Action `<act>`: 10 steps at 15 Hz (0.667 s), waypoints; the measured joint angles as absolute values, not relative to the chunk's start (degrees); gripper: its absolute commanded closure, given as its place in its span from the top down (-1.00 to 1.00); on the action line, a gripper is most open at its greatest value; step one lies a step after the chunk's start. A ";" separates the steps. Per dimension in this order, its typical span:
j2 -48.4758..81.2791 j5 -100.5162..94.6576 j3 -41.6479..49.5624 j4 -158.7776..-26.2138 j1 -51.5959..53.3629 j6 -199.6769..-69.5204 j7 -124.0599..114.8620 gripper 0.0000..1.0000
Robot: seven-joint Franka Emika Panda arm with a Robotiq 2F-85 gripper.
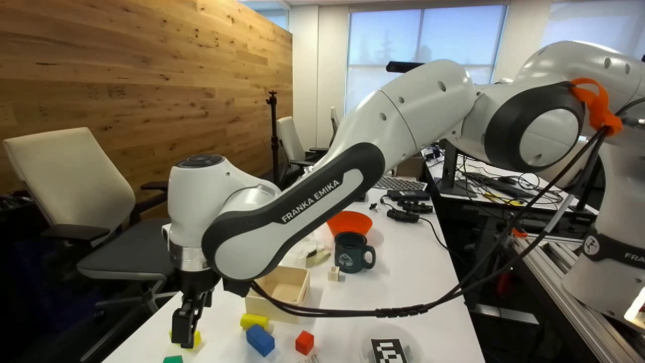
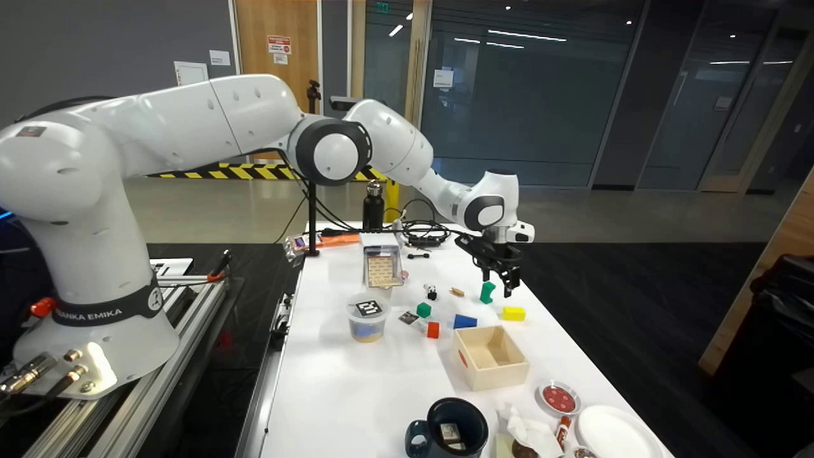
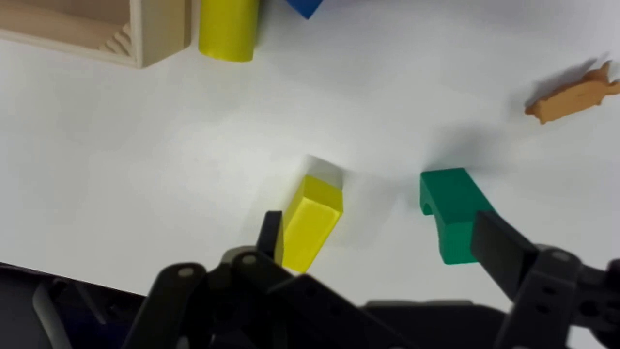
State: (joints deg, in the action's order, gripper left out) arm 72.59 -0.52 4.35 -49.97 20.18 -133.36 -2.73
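Across the white table point(image 2: 356, 388): mug point(image 2: 467, 413) holds small pale blocks point(image 2: 449, 434); clear tub point(image 2: 367, 327) shows something blue point(image 2: 364, 332) inside; wooden box point(image 2: 499, 375) stands open. Gripper point(image 3: 380, 237) above is released, jaws wide apart. Yellow block point(image 3: 312, 223) lies on the table near one jaw, long axis slanting lower-left to upper-right in wrist view; green block point(image 3: 457, 208) near the other.

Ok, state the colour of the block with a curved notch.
The block with a curved notch is green; it shows best in the wrist view.
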 measured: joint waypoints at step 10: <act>72.71 -0.36 -0.33 -49.31 18.67 -129.40 13.97 1.00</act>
State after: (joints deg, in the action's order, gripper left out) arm 72.71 -0.36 -0.33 -49.31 18.67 -129.40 13.97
